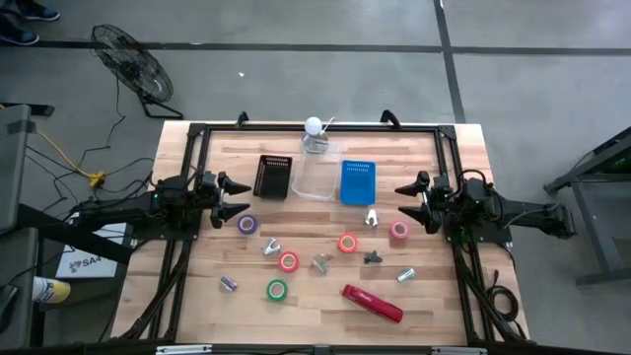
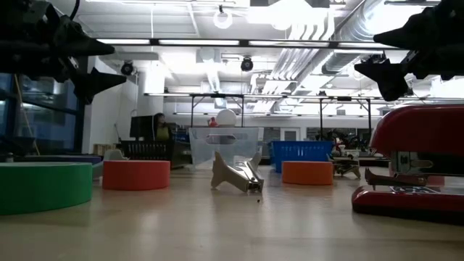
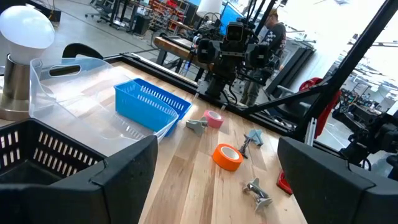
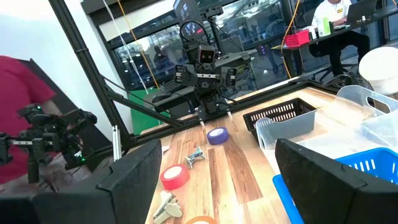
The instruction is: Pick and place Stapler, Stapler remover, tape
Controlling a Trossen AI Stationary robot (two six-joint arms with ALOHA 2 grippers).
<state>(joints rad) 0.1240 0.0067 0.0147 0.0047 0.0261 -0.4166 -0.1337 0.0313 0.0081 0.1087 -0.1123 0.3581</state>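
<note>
The red stapler (image 1: 373, 304) lies flat near the table's near edge; it looms at the right of the low view (image 2: 417, 167). Five tape rolls lie flat: purple (image 1: 247, 225), pink (image 1: 399, 230), two red-orange (image 1: 347, 243) (image 1: 288, 261), and green (image 1: 277, 290). Several small metal staple removers, such as one (image 1: 321, 262), are scattered among them. My left gripper (image 1: 232, 197) hovers open over the table's left side, above and beside the purple roll. My right gripper (image 1: 406, 200) hovers open over the right side, by the pink roll. Neither touches anything.
At the far middle of the table stand a black slotted basket (image 1: 273, 176), a clear plastic bin (image 1: 317, 176) and a blue basket (image 1: 358, 181), with a white-topped metal object (image 1: 315, 133) behind them. A black frame edges the table. People sit in the room beyond.
</note>
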